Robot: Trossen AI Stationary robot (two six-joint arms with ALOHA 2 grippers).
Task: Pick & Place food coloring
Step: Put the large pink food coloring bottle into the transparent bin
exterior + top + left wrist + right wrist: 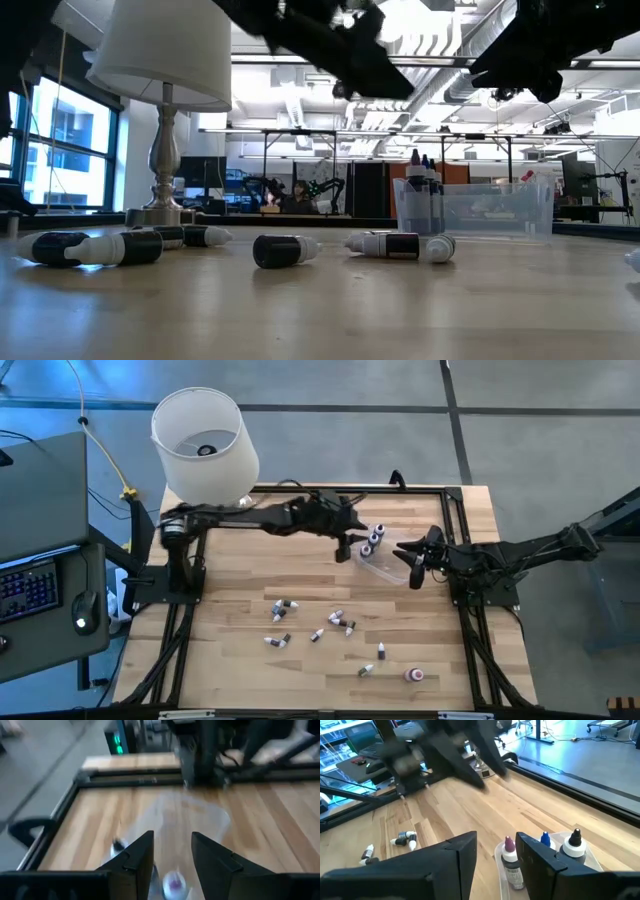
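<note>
Three food coloring bottles (375, 540) stand upright in the clear plastic tub (392, 567) at the table's far right; their purple, blue and black caps show in the right wrist view (509, 851). Several more food coloring bottles (338, 621) lie on their sides on the wooden table, toward its middle and near edge (285, 250). My left gripper (345, 546) hangs open above the tub's left end with nothing between its fingers (172, 852). My right gripper (415, 565) is open too and hovers at the tub's right end, pointing toward the bottles (495, 857).
A white-shaded lamp (200, 438) stands at the table's far left corner (165, 60). A black frame rail (350, 488) runs along the table's edges. A desk with a keyboard and mouse (40, 585) stands left of the table. Bare wood lies near the front edge.
</note>
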